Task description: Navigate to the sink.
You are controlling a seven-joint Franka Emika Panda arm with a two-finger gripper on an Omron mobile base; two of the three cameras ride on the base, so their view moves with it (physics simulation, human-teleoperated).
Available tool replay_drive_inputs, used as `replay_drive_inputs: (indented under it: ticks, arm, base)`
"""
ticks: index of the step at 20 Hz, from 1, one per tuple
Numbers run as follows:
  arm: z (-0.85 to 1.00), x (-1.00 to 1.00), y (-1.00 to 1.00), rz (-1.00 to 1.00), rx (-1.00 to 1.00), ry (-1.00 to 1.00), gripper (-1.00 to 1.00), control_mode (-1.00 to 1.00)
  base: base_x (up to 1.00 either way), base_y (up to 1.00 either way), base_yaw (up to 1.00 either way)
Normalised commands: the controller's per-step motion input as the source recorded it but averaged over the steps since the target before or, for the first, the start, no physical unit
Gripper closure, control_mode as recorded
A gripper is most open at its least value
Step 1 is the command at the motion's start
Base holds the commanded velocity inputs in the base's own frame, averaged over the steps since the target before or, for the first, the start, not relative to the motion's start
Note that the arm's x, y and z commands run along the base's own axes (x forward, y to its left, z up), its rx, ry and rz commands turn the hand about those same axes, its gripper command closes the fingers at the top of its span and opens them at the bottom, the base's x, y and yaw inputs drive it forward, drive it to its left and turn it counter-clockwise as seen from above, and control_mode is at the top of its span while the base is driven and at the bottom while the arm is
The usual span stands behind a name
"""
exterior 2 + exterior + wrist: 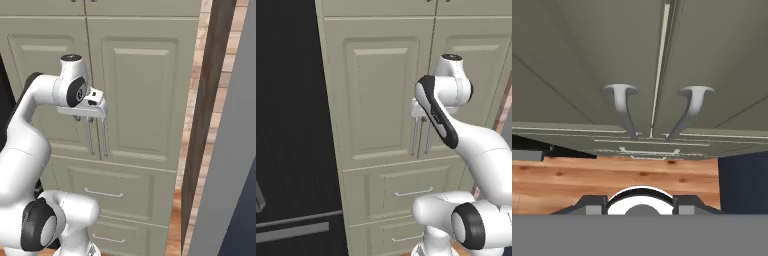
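The robot faces tall grey-green cabinet doors (381,90), its claw (90,119) near their handles (657,112), finger spread unclear; the base should turn away carefully to seek the sink.

Base cams face tall pale-green cabinet (381,90): 2 panelled doors, paired vertical metal handles (105,140) at centre seam, drawers (406,182) below, black appliance (291,125) on its left, wood floor (587,175) under; gripper (641,201) fingers apart, near handles
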Motion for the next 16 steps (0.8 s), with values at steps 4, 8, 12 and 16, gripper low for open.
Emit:
replay_drive_inputs:
  ticks: [4,8,12,16]
  arm:
    - [0.0,0.0,0.0,0.0,0.0,0.0,-1.0,1.0]
    - [0.0,0.0,0.0,0.0,0.0,0.0,-1.0,1.0]
    - [0.0,0.0,0.0,0.0,0.0,0.0,-1.0,1.0]
    - [0.0,0.0,0.0,0.0,0.0,0.0,-1.0,1.0]
  base:
    - [-0.02,0.21,0.02]
    - [-0.19,0.34,0.61]
    - [-0.27,0.19,0.69]
    - [-0.28,0.46,0.74]
